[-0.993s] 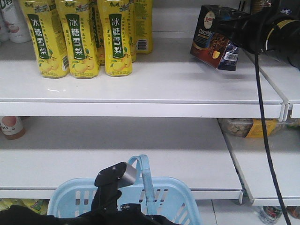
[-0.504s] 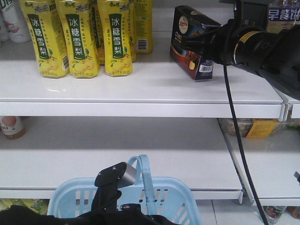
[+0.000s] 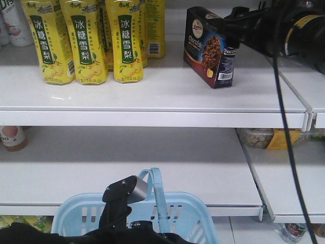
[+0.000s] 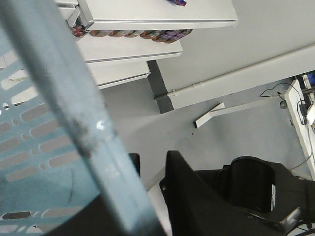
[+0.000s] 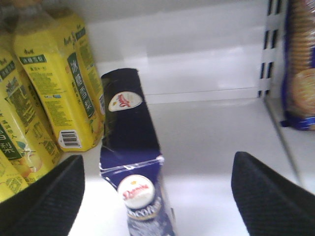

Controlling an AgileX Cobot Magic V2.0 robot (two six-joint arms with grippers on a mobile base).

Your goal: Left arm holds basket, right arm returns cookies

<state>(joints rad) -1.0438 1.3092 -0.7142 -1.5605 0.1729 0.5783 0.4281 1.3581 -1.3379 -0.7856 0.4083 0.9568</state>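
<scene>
The cookies (image 3: 209,47), a dark navy and brown box, stand upright on the upper shelf (image 3: 167,96) to the right of the yellow bottles. My right gripper (image 3: 229,21) is at the box's top right corner, open. In the right wrist view the cookies (image 5: 129,147) sit between the spread fingertips (image 5: 54,194) without touching either one. The light blue basket (image 3: 189,213) hangs low at the front. My left gripper (image 3: 123,195) holds its upright hoop handle (image 3: 158,195). In the left wrist view the handle (image 4: 74,98) runs across the jaws, beside the slotted basket wall (image 4: 34,147).
Several yellow bottles (image 3: 84,40) fill the upper shelf's left side, close to the box (image 5: 54,98). A blue bag of round crackers (image 5: 300,73) lies past the slotted shelf upright at right. A black cable (image 3: 284,132) hangs down from the right arm. Packets (image 3: 264,138) lie on the lower right shelf.
The right gripper carried the cookies leftward, set them upright on the shelf and opened, letting go. The left arm and the basket have not moved.
</scene>
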